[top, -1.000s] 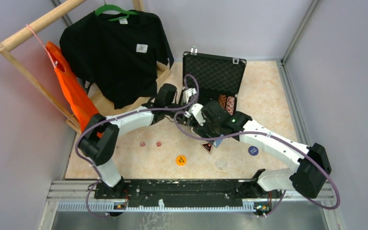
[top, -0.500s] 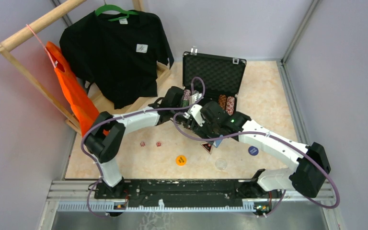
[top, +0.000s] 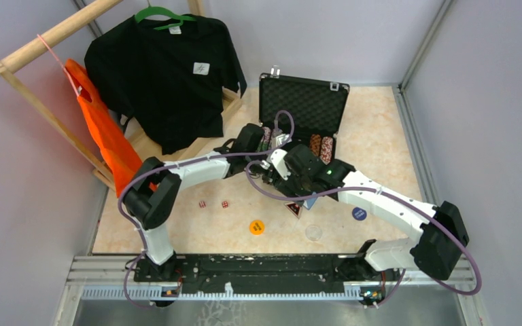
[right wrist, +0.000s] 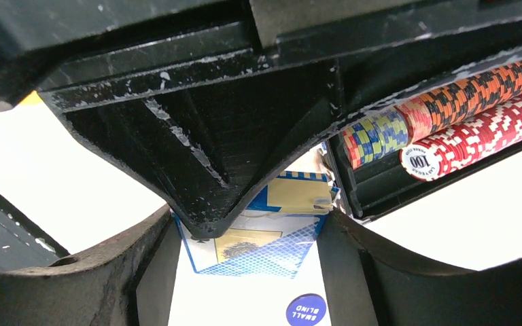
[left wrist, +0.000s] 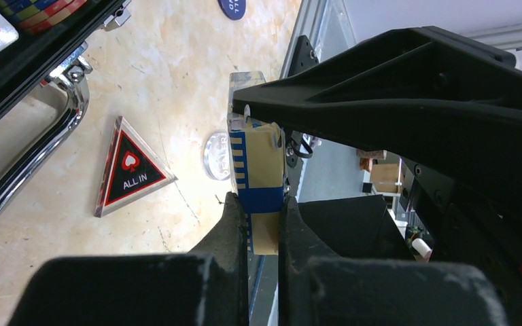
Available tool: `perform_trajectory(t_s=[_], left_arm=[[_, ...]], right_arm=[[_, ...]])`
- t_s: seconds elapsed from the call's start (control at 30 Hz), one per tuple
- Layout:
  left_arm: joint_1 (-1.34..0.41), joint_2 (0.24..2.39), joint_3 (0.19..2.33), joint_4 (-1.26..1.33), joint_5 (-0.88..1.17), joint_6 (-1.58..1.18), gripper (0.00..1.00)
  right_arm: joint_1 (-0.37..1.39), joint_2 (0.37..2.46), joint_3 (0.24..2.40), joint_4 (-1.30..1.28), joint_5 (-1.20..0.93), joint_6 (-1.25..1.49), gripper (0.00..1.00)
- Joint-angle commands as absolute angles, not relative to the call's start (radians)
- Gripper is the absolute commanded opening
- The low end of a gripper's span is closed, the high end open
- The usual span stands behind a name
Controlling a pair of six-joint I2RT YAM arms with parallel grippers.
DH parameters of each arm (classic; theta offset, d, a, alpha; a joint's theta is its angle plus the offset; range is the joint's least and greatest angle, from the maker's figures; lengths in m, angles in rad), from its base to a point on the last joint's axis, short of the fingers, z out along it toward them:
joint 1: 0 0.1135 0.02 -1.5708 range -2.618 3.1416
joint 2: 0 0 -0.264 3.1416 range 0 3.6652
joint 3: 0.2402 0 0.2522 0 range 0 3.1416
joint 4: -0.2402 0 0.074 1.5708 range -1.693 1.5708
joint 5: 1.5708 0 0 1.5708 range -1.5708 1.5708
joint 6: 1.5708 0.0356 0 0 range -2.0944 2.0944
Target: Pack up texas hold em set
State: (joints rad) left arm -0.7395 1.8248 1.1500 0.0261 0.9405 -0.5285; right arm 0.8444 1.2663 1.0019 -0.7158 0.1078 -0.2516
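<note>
My left gripper (left wrist: 264, 204) stood wide a second ago with its arm already in beside the case. Now the jaws have pinched down onto the thin edge of the blue-and-yellow card pack (left wrist: 258, 163). My right gripper (right wrist: 248, 251) has not changed: it spans the same pack across its broad side, one finger pressed against the far end as my left wrist sees it. So both tools grip one pack, held off the table just in front of the open case, whose lid stands up and whose base already carries rows of striped chips (right wrist: 462, 115). I read this as a handover at its midpoint. My right should let go before either arm pulls, or the pack could twist or pop loose. Much is still unpacked: the triangular ALL IN token (left wrist: 128, 170), a clear round token (left wrist: 216, 146), the blue token (top: 359, 213), the orange token (top: 257, 226) and two red dice (top: 213, 204) all lie on the table.
</note>
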Motion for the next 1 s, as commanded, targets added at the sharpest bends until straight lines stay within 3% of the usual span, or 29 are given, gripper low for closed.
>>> perform_trajectory(t_s=[0.0, 0.1, 0.13, 0.23, 0.3, 0.6, 0.97], left_arm=[[-0.755, 1.847, 1.171, 0.06, 0.976, -0.471, 0.0], [-0.751, 1.836, 1.17, 0.073, 0.946, -0.458, 0.0], [-0.746, 1.833, 1.17, 0.076, 0.939, -0.458, 0.0], [-0.714, 1.82, 1.16, 0.125, 0.931, -0.483, 0.0], [-0.679, 1.813, 1.156, 0.144, 0.92, -0.493, 0.0], [-0.506, 1.897, 1.312, 0.099, 0.917, -0.467, 0.0], [-0.494, 2.184, 1.824, -0.232, 0.764, -0.379, 0.0]], right_arm=[[0.862, 1.249, 1.017, -0.628, 0.086, -0.253, 0.03], [0.862, 1.241, 1.001, -0.614, 0.081, -0.251, 0.07], [0.862, 1.236, 0.994, -0.608, 0.084, -0.249, 0.16], [0.862, 1.208, 0.963, -0.569, 0.115, -0.244, 0.57], [0.863, 1.186, 0.95, -0.554, 0.132, -0.243, 0.71], [0.852, 1.06, 0.879, -0.46, 0.216, -0.265, 0.9], [0.728, 0.864, 0.81, -0.282, 0.371, -0.184, 0.92]])
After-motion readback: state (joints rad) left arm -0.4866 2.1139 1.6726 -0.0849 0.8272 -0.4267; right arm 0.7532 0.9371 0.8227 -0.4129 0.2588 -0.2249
